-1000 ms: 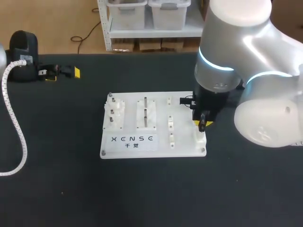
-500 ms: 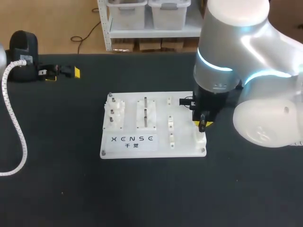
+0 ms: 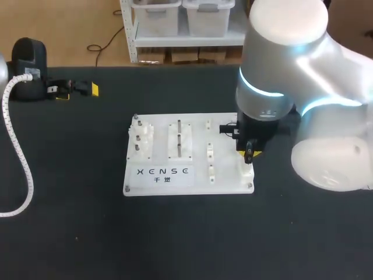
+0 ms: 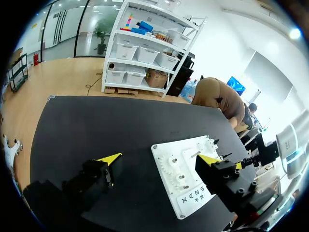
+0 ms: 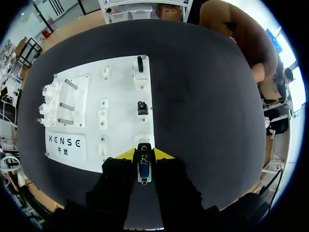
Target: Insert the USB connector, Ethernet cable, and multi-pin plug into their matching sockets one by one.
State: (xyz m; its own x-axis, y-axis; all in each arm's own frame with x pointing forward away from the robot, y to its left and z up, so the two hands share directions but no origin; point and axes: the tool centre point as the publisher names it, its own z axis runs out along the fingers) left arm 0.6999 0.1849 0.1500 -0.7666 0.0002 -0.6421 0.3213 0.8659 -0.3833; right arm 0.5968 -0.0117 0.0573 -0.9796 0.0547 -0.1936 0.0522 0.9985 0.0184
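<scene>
The white socket board (image 3: 227, 178) lies in the middle of the black table. My right gripper (image 3: 249, 154) points down over the board's right column, just above a white socket block (image 3: 247, 170). In the right wrist view it (image 5: 144, 154) is shut on the multi-pin plug (image 5: 144, 172), a small connector with a blue face, held right over the nearest socket (image 5: 144, 140). Further along that column are a black socket (image 5: 143, 107) and a block with a black plug standing in it (image 5: 140, 63). My left gripper (image 3: 76, 90) rests open at the table's far left, well away from the board (image 4: 170, 155).
Peg blocks (image 3: 141, 140) and three upright pins (image 3: 179, 137) stand on the board's left half, and small white clips (image 3: 209, 150) run down its middle. A white corrugated hose (image 3: 13, 131) hangs along the left edge of the table.
The right arm's body has shifted slightly to the left. Its gripper stays over the same socket with the plug in it. The left arm has not moved.
</scene>
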